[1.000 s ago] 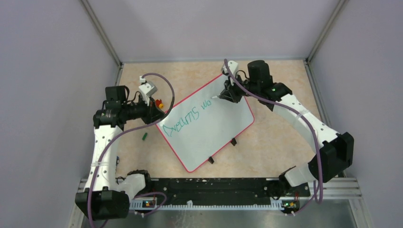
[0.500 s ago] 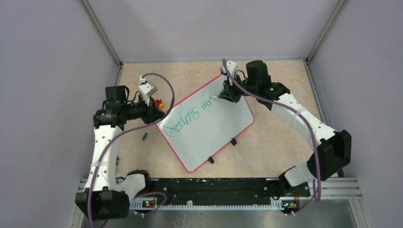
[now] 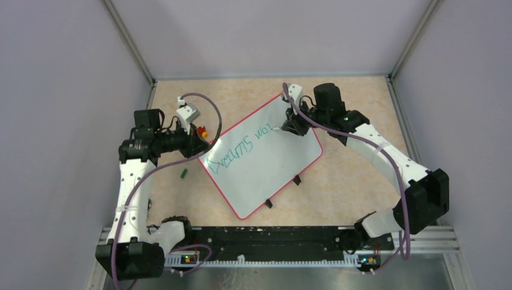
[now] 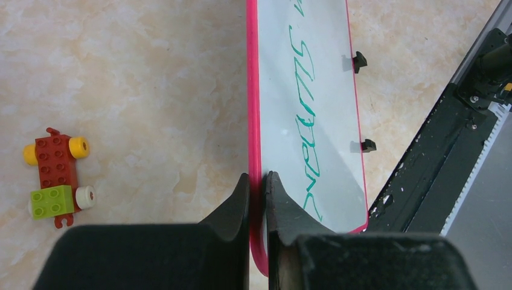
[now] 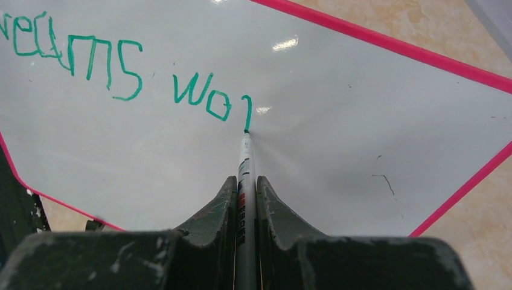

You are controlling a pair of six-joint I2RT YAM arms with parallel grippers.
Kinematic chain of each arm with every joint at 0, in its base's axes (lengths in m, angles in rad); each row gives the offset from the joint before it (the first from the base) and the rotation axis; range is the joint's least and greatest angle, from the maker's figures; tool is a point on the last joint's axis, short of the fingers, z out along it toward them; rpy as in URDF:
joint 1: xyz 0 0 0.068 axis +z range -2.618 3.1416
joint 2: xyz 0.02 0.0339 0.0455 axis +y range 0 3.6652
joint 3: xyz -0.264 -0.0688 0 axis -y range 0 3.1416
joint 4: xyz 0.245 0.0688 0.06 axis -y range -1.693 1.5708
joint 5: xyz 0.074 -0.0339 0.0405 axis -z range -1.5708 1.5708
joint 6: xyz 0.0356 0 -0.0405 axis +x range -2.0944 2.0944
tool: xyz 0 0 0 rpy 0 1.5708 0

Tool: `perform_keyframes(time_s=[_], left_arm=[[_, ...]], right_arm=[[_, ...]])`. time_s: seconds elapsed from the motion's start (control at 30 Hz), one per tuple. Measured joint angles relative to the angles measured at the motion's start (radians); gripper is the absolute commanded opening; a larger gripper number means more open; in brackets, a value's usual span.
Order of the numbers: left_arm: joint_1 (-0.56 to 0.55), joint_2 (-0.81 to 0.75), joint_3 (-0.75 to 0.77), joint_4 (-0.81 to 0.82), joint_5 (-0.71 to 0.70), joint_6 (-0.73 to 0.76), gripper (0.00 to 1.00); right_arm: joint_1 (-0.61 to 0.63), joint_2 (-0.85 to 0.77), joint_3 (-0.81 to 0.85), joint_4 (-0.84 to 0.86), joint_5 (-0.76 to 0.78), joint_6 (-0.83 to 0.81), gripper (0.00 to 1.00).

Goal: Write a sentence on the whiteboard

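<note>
The whiteboard [image 3: 272, 166] lies slanted on the table, white with a thin red rim [image 4: 252, 109]. Green lettering, the sentence [image 3: 238, 148], reads "Dreams wo" plus a fresh stroke [image 5: 246, 112]. My right gripper [image 5: 246, 181] is shut on a white marker [image 5: 244, 163] whose green tip touches the board at the foot of that stroke. In the top view the right gripper [image 3: 288, 128] hovers over the board's far part. My left gripper [image 4: 258, 178] is shut on the whiteboard's red rim near its left corner, also seen from above [image 3: 205, 142].
A small toy car [image 4: 55, 175] of red and green bricks with yellow wheels sits left of the board. A green marker cap [image 3: 183, 174] lies near the left arm. The board's black feet [image 3: 296, 180] stick out on its near edge. Enclosure walls surround the table.
The right gripper has shifted slightly right and toward the near side with the marker, adding one new stroke after "wo". The left arm and the board have not moved.
</note>
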Motion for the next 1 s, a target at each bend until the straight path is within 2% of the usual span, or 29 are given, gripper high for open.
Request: perform_keyframes(time_s=[0.5, 1.0], left_arm=[[0.000, 0.000, -0.002, 0.001, -0.001, 0.000, 0.00], [-0.001, 0.000, -0.005, 0.001, -0.007, 0.000, 0.00]], right_arm=[[-0.001, -0.006, -0.016, -0.002, -0.010, 0.003, 0.00], [-0.003, 0.029, 0.039, 0.008, -0.010, 0.022, 0.00]])
